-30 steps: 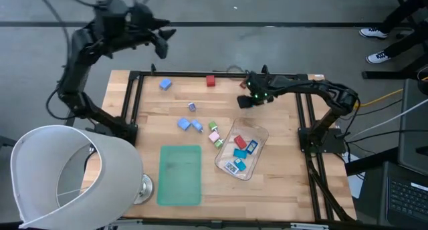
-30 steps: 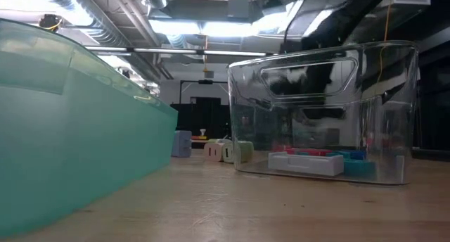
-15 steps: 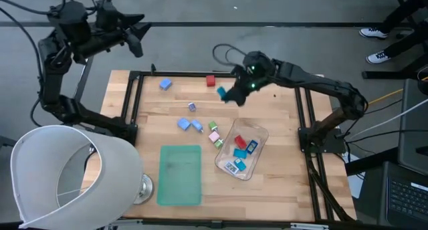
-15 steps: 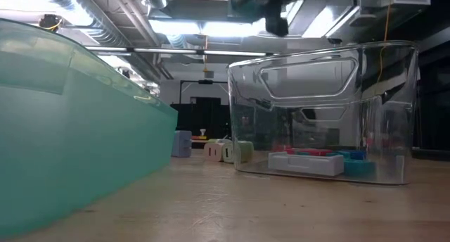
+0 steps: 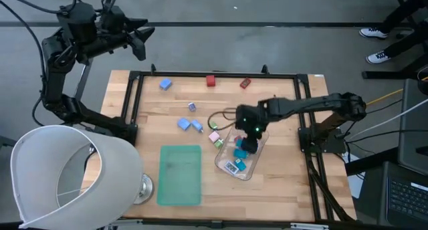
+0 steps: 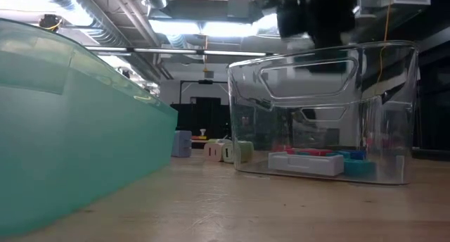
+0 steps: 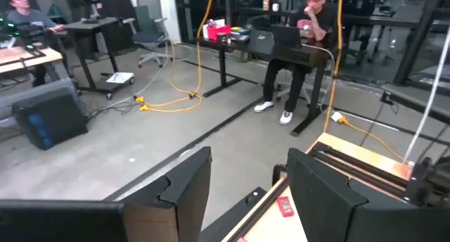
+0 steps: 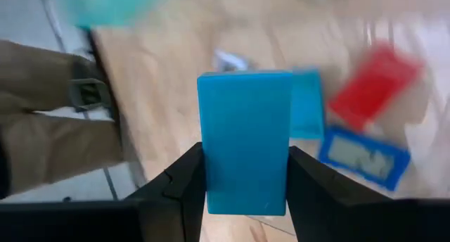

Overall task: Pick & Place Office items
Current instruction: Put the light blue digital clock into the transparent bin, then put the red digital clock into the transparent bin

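R gripper (image 5: pixel 249 144) pinching small blue rectangular block (image 8: pixel 245 140), long axis running along fingers. Clear plastic rectangular tray (image 5: pixel 258 132) directly below; drop spot under pincer. L gripper (image 5: pixel 143 41) parked off-table, well apart, jaws part-spread, empty.

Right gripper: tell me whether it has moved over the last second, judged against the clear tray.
Yes. The right gripper, shut on a blue piece, has swung from the table's far edge to above the clear tray.
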Motion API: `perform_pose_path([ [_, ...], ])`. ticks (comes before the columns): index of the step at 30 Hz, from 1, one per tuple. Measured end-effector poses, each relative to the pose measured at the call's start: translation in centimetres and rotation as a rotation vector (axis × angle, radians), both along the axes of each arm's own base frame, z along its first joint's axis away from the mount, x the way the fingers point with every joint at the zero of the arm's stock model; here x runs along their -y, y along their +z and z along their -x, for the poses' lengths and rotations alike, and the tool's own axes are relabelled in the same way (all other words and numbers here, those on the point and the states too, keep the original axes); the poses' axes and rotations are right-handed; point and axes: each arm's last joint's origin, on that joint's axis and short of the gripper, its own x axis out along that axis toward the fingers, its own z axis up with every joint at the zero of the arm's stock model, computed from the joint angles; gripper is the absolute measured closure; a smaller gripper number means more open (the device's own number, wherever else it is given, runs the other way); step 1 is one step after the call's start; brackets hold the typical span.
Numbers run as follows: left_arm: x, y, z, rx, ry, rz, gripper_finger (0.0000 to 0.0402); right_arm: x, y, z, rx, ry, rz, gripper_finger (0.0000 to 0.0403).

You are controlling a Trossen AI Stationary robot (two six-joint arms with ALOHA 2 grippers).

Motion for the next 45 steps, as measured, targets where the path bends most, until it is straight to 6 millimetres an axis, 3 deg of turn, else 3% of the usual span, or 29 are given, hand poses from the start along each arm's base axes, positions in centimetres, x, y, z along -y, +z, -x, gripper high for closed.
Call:
perform_pose_path([
  [3,0.0,0.0,-0.1,0.0,-0.015,0.004,0.022,-0.1,-2.0,0.6,-0.07,-0.064,-0.033,0.0252],
  [6,0.0,0.0,-0.1,0.004,-0.014,0.007,0.0219,0.1,-2.3,0.8,-0.091,-0.098,-0.044,0.0243],
  [12,0.0,0.0,-0.1,0.005,-0.014,0.008,0.0219,0.2,-1.4,0.2,-0.053,-0.11,-0.025,0.008],
  [15,0.0,0.0,-0.1,0.005,-0.014,0.008,0.022,0.3,-0.5,-0.2,-0.018,-0.119,-0.005,0.0045],
  [19,0.0,0.0,-0.1,0.005,-0.014,0.008,0.0224,0.6,2.0,-1.2,0.073,-0.131,0.015,0.0058],
  [23,0.0,0.0,-0.1,0.002,-0.015,0.005,0.0224,1.9,6.3,-2.4,0.229,-0.153,0.041,0.0101],
  [28,0.0,0.0,-0.1,-0.006,-0.017,-0.003,0.0225,4.4,12.5,-3.5,0.516,-0.276,0.159,0.0158],
  [33,0.0,0.0,-0.1,-0.016,-0.032,-0.014,0.0228,8.9,16.2,-4.8,0.851,-0.532,0.109,0.0182],
  [36,0.0,0.0,-0.1,-0.028,-0.036,-0.026,0.0228,11.7,16.1,-5.6,0.928,-0.705,0.163,0.0183],
  [39,0.0,0.0,-0.1,-0.041,-0.039,-0.039,0.0229,14.1,14.8,-6.0,0.868,-0.924,0.179,0.0183],
  [45,0.0,0.0,-0.1,-0.047,-0.027,-0.046,0.0229,19.3,10.0,-6.2,0.623,-1.371,0.144,0.0183],
])
